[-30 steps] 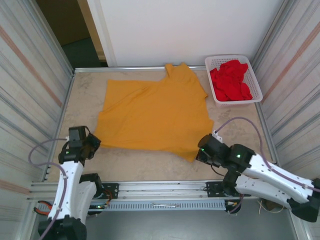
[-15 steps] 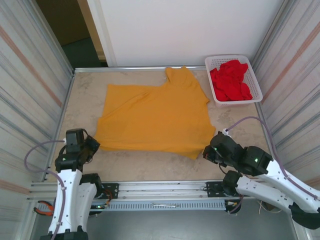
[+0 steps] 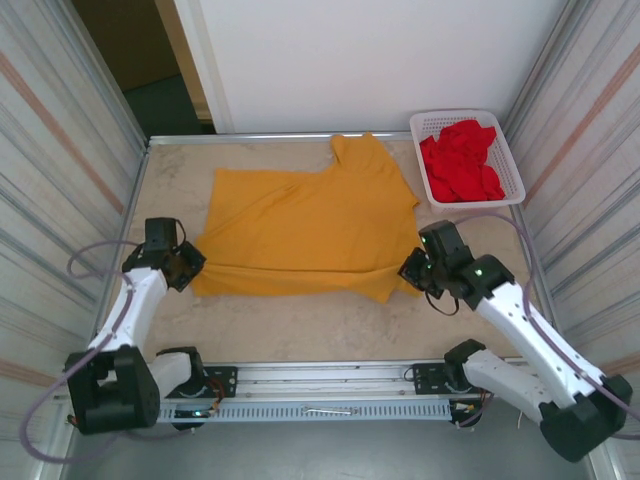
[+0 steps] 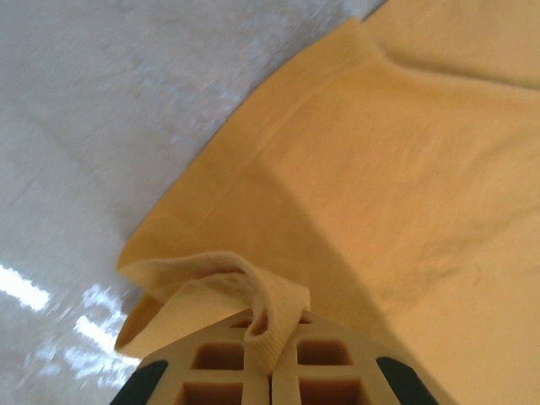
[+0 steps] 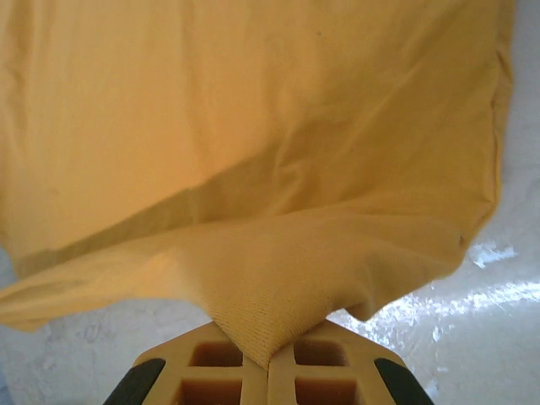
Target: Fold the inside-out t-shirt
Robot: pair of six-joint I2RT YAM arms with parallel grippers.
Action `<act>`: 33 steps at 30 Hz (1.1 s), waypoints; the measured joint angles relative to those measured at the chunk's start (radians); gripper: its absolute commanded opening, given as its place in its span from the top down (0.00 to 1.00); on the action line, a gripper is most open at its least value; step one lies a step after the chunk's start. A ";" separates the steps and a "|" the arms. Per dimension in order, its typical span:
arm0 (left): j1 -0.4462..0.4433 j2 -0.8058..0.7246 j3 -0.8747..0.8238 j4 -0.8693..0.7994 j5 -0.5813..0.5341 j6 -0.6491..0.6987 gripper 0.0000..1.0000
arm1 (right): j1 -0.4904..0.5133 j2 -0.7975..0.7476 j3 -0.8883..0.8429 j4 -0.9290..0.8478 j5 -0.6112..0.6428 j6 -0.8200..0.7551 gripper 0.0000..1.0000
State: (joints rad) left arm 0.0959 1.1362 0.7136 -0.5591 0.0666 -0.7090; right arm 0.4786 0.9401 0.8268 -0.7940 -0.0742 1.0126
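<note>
Plainly, the t-shirt (image 3: 310,230) lies on a beige table (image 3: 300,328) between corrugated walls (image 3: 60,150).

- The left gripper (image 4: 270,342) is at the bottom of the picture, and its two tan fingers (image 4: 215,371) are pressed tight together.
- A small loop of the yellow t-shirt (image 4: 396,186) is pinched between them. It is the thick sewn edge of the cloth.
- The rest of the t-shirt lies on the table (image 4: 110,110) and covers the right side.
- The shirt's edge runs in a slanted line from the pinched bit up to the top.
- A darker band of shadow crosses the cloth near the gripper.
- The table is pale grey and shiny, with bright spots at the lower left.
</note>
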 measured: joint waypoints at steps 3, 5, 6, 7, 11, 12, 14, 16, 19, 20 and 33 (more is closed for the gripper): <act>0.000 0.081 0.054 0.032 0.002 0.024 0.93 | -0.057 0.081 0.021 0.029 -0.046 -0.039 1.00; 0.000 0.135 0.090 0.048 0.003 0.038 0.92 | -0.099 0.137 0.045 0.058 -0.080 -0.063 1.00; 0.000 0.157 0.103 0.055 0.003 0.045 0.92 | -0.116 0.158 0.053 0.072 -0.093 -0.072 1.00; 0.000 0.180 0.115 0.063 0.003 0.051 0.92 | -0.133 0.182 0.061 0.086 -0.109 -0.081 1.00; 0.000 0.255 0.153 0.078 0.003 0.064 0.90 | -0.185 0.277 0.091 0.134 -0.151 -0.101 1.00; 0.000 0.275 0.164 0.082 0.002 0.069 0.87 | -0.198 0.309 0.103 0.145 -0.160 -0.106 1.00; 0.000 0.322 0.192 0.088 -0.001 0.080 0.79 | -0.224 0.388 0.144 0.164 -0.173 -0.111 0.92; 0.000 0.378 0.231 0.090 -0.005 0.087 0.66 | -0.249 0.468 0.204 0.182 -0.180 -0.121 0.73; 0.000 0.454 0.294 0.097 -0.001 0.093 0.47 | -0.269 0.552 0.292 0.209 -0.154 -0.160 0.62; 0.000 0.469 0.311 0.098 0.003 0.094 0.44 | -0.268 0.557 0.307 0.214 -0.142 -0.171 0.62; -0.003 0.131 0.140 0.130 0.127 0.090 0.30 | 0.127 0.294 0.049 0.100 0.143 -0.183 0.44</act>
State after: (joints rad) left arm 0.0929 1.2675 0.8532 -0.4286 0.1932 -0.6193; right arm 0.6060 1.2343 0.8761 -0.6941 0.0689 0.8295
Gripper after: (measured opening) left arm 0.682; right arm 0.560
